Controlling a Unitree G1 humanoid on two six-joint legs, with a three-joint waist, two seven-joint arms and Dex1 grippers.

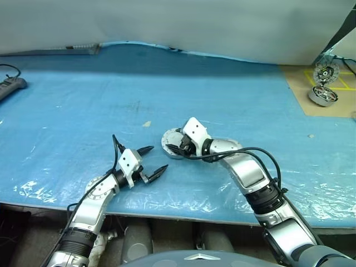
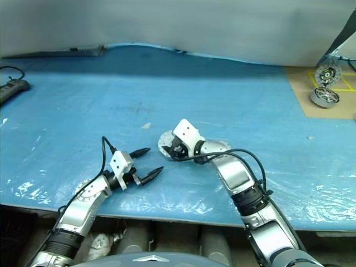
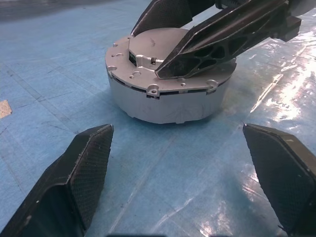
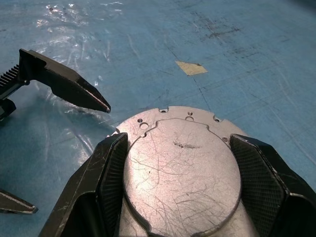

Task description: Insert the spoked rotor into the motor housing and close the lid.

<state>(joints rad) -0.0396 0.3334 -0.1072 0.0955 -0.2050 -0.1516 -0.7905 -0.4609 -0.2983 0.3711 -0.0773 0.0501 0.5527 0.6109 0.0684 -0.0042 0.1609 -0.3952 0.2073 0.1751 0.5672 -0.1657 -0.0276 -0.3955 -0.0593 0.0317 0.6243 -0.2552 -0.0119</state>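
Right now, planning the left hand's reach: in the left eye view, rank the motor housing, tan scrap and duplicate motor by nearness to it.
From the left hand:
1. Motor housing, just right, lid shut.
2. Tan scrap, beyond on the blue sheet.
3. Duplicate motor, far right corner.

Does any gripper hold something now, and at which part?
The right gripper spans the closed lid on the motor housing, fingers at opposite edges. The left gripper is open and empty.

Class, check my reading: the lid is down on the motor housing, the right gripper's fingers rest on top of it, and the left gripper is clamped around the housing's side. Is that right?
One detail is wrong. The left gripper is not clamped on the motor housing; its fingers stand wide open, short of it, as the left wrist view shows. The lid is down, with the right gripper across its top.
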